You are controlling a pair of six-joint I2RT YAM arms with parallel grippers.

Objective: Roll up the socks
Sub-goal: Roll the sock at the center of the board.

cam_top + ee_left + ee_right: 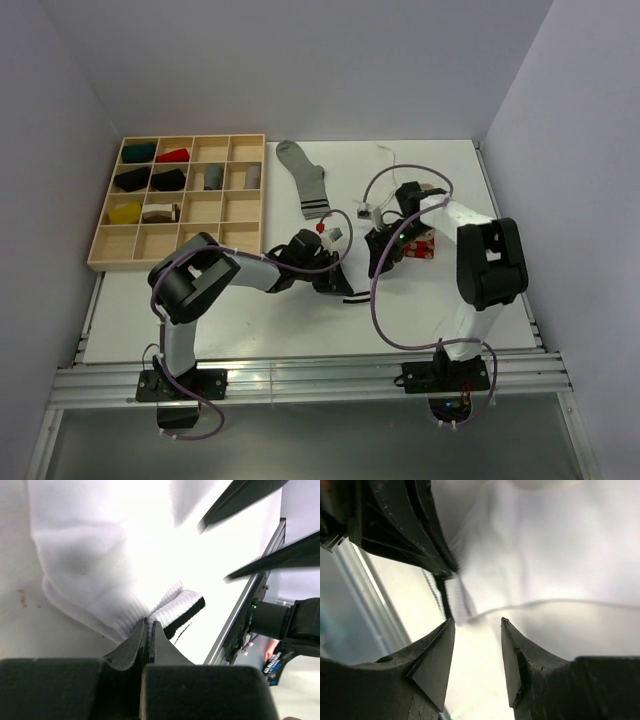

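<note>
Left tool (148, 622) clamps the striped cuff of the white sock (100, 555); right tool (477, 625), fingers apart, crowds just beside it. Grey sock (305, 178) and wooden tray (243, 208) lie beyond.

The left arm is lying low with its forearm stretched out to the right. The left gripper (148, 625) is pinching the cuff of the white sock (100, 555), fingers pressed together. The right arm is standing folded at the elbow, and the right gripper (477, 625) is pointing down toward the left one, fingers parted.

White sock (95, 555), black stripes, tan tray (243, 208)
</note>
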